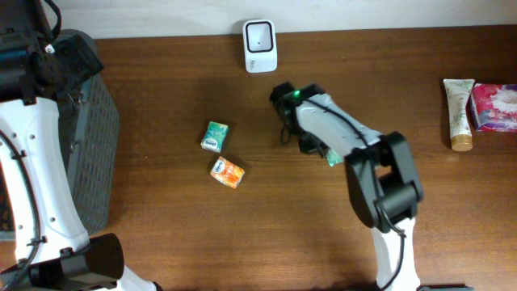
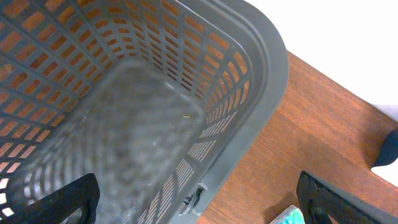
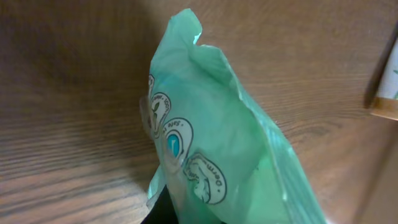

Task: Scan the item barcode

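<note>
Only the right wrist view showed print on the green packet (image 3: 217, 143), pinched by the right claw (image 1: 321, 150); left claw (image 2: 205, 202) gaped above the basket (image 2: 273, 68).

Green packet (image 3: 224, 155) with white oval emblems, grey lattice basket (image 2: 261, 74), brown wood-grain table (image 1: 161, 234), orange carton (image 1: 227, 172)

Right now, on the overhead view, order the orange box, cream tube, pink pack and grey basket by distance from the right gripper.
1. Orange box, left of the right gripper, which holds the green pouch.
2. Cream tube, far right.
3. Pink pack, beyond the tube, right edge.
4. Grey basket, far left.
</note>
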{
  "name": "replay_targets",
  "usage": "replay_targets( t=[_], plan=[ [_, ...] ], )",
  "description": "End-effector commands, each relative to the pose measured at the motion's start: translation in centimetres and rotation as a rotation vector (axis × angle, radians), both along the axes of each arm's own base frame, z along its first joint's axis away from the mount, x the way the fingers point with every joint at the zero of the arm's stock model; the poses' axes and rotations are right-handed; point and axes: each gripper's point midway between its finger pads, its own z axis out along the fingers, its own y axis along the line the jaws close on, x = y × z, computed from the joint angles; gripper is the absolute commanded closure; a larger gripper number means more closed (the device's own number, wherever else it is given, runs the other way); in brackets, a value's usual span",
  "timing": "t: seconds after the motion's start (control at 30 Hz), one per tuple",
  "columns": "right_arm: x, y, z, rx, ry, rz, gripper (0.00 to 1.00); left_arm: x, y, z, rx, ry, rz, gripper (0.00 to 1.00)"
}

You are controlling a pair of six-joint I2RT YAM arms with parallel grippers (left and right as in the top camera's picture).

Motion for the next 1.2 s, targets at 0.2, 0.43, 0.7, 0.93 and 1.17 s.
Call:
replay_targets(
  t=[0.2, 0.43, 0.7, 0.93, 1.17],
  plan=[
    [-1.2, 10.3, -0.5, 0.227, 0.029, 0.13, 0.32, -0.4, 0.2, 1.0, 0.007, -0.028, 0.013, 0.01],
    [1.0, 16.8, 6.3, 0.526, -0.013, 0.172, 0.29, -0.4, 0.2, 1.0, 0.007, -0.028, 0.013, 0.01],
    [1.7, 7.3, 6.8, 0.635, 0.187, 0.069, 0.53, -0.4, 0.2, 1.0, 0.007, -0.028, 0.013, 0.01],
    [-0.9, 6.1, 3.5, 0.86, 0.357, 0.013, 0.96, -0.4, 0.2, 1.0, 0.007, -0.028, 0.013, 0.01],
    [-2.1, 5.9, 1.0, 0.744, 0.372, -0.02, 0.96, -0.4, 0.2, 1.0, 0.007, -0.028, 0.013, 0.01]
  ],
)
